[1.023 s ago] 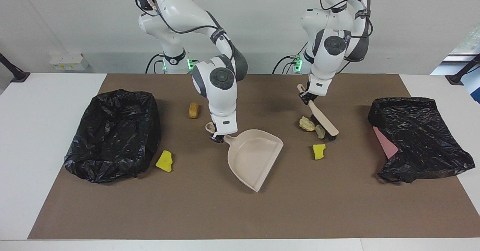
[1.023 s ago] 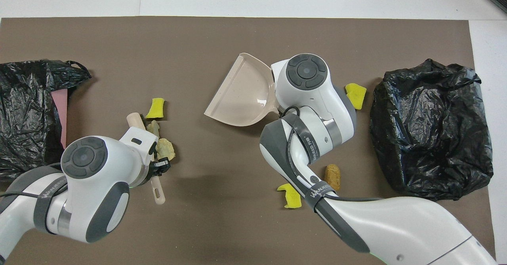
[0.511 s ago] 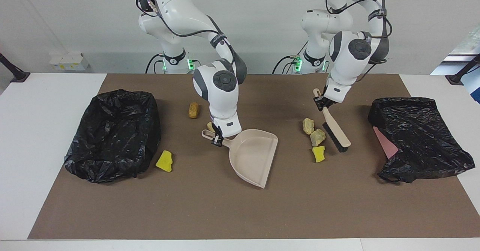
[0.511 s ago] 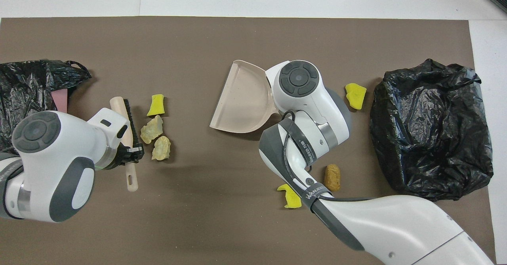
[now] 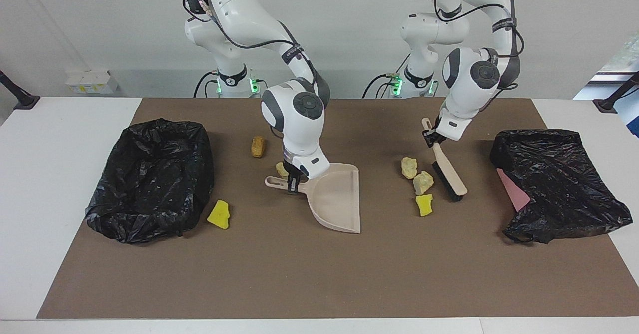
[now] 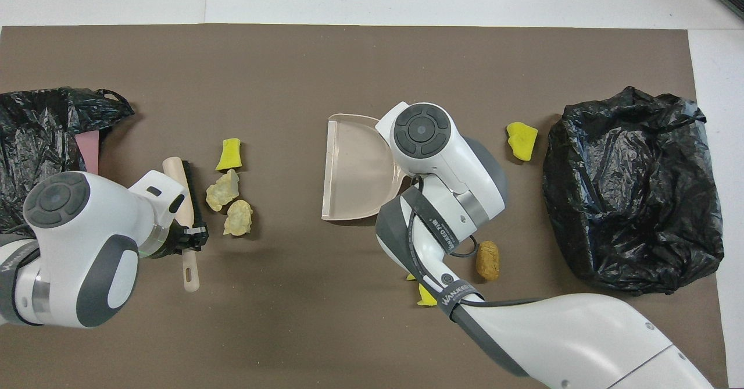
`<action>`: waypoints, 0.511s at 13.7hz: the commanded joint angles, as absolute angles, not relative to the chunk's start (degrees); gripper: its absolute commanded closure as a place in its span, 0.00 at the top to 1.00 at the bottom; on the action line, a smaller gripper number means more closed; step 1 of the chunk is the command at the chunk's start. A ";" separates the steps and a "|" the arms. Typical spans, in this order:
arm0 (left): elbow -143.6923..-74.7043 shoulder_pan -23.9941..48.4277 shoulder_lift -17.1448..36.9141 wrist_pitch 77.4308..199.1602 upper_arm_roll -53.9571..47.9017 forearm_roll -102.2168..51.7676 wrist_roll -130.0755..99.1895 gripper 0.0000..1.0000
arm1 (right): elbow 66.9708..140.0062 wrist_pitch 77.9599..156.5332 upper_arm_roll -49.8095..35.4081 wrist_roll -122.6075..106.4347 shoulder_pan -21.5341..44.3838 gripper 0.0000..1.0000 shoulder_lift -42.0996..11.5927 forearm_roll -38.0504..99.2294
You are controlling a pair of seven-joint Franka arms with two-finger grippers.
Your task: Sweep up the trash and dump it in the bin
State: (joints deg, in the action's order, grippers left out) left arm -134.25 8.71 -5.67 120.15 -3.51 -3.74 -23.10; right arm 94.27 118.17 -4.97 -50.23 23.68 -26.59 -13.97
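My right gripper (image 5: 292,184) is shut on the handle of the beige dustpan (image 5: 334,196) (image 6: 354,168), held low at mid-mat with its mouth toward the left arm's end. My left gripper (image 5: 430,138) (image 6: 189,239) is shut on the handle of the brush (image 5: 449,174) (image 6: 187,182), whose bristles stand beside two beige lumps (image 5: 409,167) (image 5: 423,181) and a yellow chunk (image 5: 424,204). An orange-brown lump (image 5: 257,146) and a small yellow chunk (image 5: 281,169) lie nearer to the robots than the dustpan. Another yellow chunk (image 5: 218,214) lies beside the bin (image 5: 152,179).
The bin, lined with a black bag (image 6: 633,191), stands at the right arm's end of the brown mat. A crumpled black bag (image 5: 554,184) with a flat pink sheet (image 5: 511,189) lies at the left arm's end.
The brush moved off the lumps toward the left arm's end, and the lumps shifted slightly. The dustpan swung round so its mouth faces the lumps.
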 commanded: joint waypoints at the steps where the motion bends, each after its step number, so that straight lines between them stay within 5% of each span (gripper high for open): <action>1: -134.83 11.33 -4.84 123.91 -3.34 -6.41 -26.36 0.00 | 97.12 119.36 -5.54 -51.06 24.17 0.00 -24.87 -15.29; 7: -131.84 18.62 -0.27 128.41 -3.60 -10.11 -25.93 0.00 | 97.56 118.65 -5.54 -51.50 24.70 0.00 -24.79 -16.69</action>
